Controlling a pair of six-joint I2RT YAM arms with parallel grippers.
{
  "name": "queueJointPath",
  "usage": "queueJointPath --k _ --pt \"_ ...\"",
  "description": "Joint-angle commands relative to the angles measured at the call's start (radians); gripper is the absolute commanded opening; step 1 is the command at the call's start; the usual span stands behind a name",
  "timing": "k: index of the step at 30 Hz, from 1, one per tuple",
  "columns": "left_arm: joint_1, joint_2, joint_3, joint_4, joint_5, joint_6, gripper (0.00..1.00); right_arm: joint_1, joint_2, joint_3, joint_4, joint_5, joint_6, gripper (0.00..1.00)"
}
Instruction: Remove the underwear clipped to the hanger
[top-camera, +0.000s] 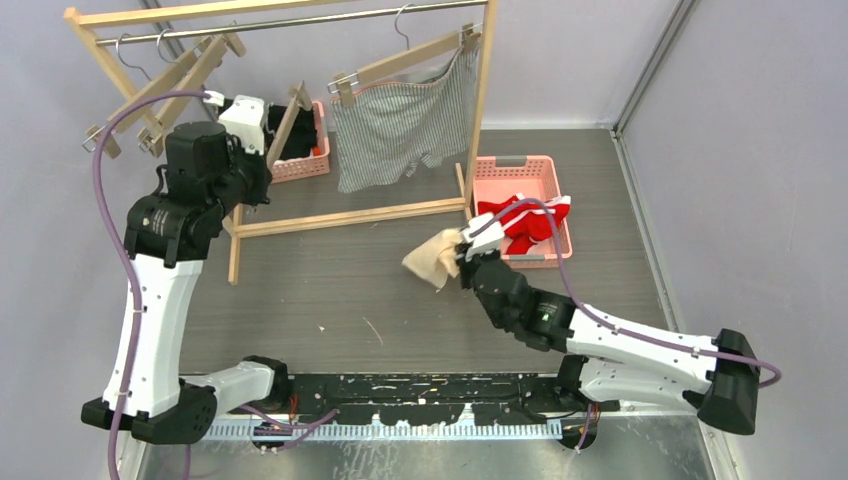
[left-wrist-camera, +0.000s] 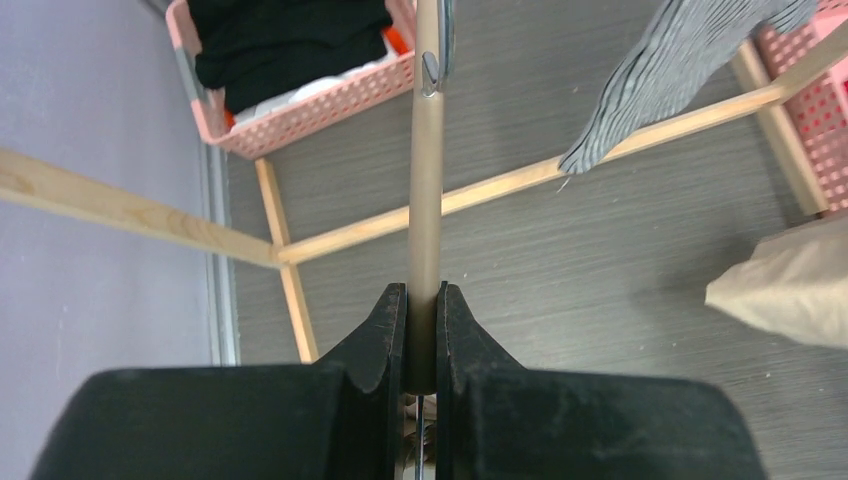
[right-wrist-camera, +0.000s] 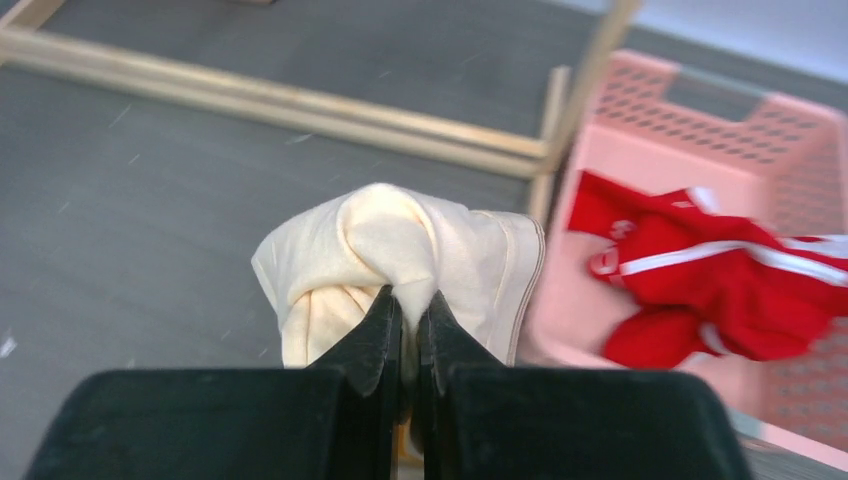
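Observation:
The grey striped underwear (top-camera: 395, 130) hangs clipped to a wooden hanger (top-camera: 400, 62) on the rack's rail; its lower edge shows in the left wrist view (left-wrist-camera: 660, 70). My right gripper (top-camera: 462, 255) is shut on the bunched cream-beige underwear (top-camera: 432, 260) and holds it just left of the right pink basket (top-camera: 515, 163); the pinch shows in the right wrist view (right-wrist-camera: 408, 297), cloth (right-wrist-camera: 400, 240) bulging above the jaws. The red underwear (top-camera: 525, 222) lies in that basket (right-wrist-camera: 720, 280). My left gripper (top-camera: 262, 150) is shut on the bar of a bare wooden hanger (left-wrist-camera: 425, 200), jaws tight on it (left-wrist-camera: 421, 290).
The wooden rack (top-camera: 350, 215) spans the back, with its floor rail between the arms and the back wall. Bare hangers (top-camera: 170, 85) hang at the rail's left. A second pink basket (top-camera: 300, 165) with folded black clothes (left-wrist-camera: 280, 40) stands behind the left gripper.

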Motion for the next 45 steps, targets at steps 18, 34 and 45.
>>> queueJointPath --k 18,34,45 --pt "0.113 0.114 0.312 0.095 0.211 0.044 0.0 -0.641 0.158 0.223 0.133 -0.091 -0.051 0.01" --pt "0.158 0.151 0.404 0.115 0.251 0.028 0.0 -0.743 0.436 0.16 0.253 -0.199 0.018 0.01" --pt "0.218 0.2 0.469 0.117 0.248 0.031 0.0 -0.787 0.572 0.162 0.266 -0.292 0.052 0.01"
